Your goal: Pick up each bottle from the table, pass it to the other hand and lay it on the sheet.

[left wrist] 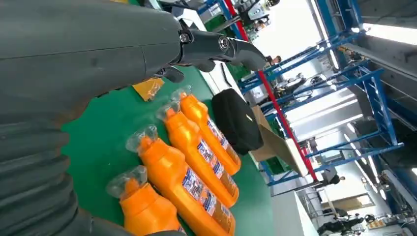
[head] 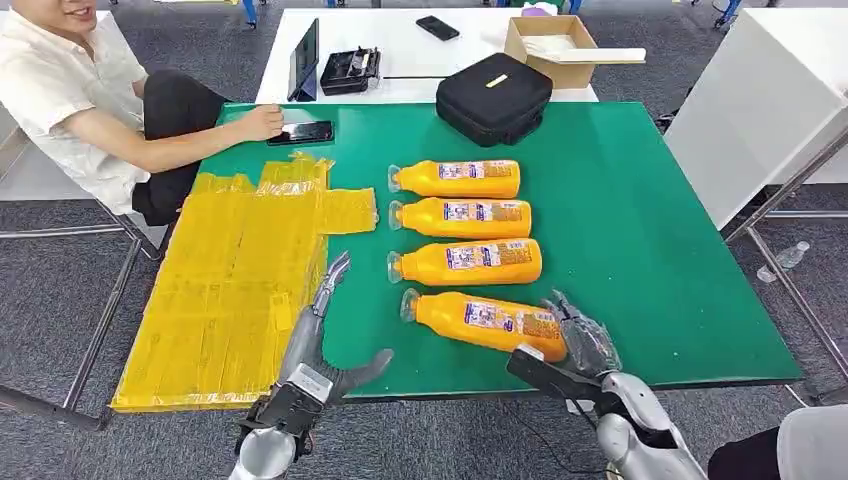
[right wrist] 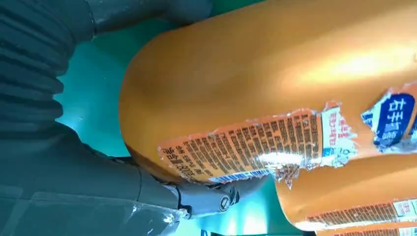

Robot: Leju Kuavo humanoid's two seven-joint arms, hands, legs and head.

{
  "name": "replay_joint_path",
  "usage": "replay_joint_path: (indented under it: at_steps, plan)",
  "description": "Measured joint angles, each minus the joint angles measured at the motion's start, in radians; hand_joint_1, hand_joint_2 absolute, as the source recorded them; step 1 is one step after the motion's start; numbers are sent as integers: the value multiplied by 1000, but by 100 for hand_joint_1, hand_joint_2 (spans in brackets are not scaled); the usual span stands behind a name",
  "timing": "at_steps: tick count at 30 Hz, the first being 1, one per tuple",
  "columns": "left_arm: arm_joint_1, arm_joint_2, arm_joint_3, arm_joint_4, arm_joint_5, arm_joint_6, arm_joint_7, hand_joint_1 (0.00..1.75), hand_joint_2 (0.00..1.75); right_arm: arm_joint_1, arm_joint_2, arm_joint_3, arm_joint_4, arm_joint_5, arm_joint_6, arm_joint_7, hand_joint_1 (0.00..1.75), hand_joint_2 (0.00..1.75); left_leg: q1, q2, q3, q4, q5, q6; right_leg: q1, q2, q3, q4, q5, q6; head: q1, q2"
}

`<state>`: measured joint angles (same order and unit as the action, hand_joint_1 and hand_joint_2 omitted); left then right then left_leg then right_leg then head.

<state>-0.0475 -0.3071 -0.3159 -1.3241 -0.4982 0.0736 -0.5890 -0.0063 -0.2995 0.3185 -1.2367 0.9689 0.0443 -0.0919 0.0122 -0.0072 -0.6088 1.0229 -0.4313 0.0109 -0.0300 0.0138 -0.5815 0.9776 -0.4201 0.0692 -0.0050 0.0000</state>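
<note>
Several orange bottles lie side by side on the green table (head: 640,220), caps toward the yellow sheet (head: 230,280). The nearest bottle (head: 480,320) lies slightly askew. My right hand (head: 582,340) sits at its base end. In the right wrist view the bottle's base (right wrist: 275,83) lies between the thumb (right wrist: 206,199) and the fingers, and the bottle rests on the table. My left hand (head: 318,335) hovers open at the sheet's right edge, fingers spread, holding nothing. The left wrist view shows its fingers (left wrist: 216,46) above the row of bottles (left wrist: 182,187).
A person sits at the far left, one hand by a phone (head: 300,132) on the table's corner. A black bag (head: 494,95) stands at the table's far edge. Beyond it is a white table with a cardboard box (head: 555,50). The table's front edge is just before my hands.
</note>
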Motion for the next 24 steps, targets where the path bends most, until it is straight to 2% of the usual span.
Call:
replay_joint_path:
  at_steps: [5,10,18,24]
  plan:
    - [-2,0,-1,5,6,0,-6,0,175,4,0,-11,0,-25,0,-19,175,175,0,0,0,0,0,1,0,0,-2,0,0,1,0,0]
    - [-6,0,-2,14,16,0,-10,0,175,7,-2,-19,0,-41,1,-30,175,175,0,0,-1,0,0,0,0,0,6,0,-1,1,0,0]
    - [-10,0,-10,23,27,0,-19,0,175,6,-8,-25,0,-68,6,-39,175,175,0,0,-1,0,-1,1,0,0,2,0,-1,1,0,0]
    - [-11,0,-9,23,103,2,-29,0,175,32,5,-52,-16,-188,3,-102,175,175,0,0,-3,0,-1,1,0,0,6,0,-1,1,0,0]
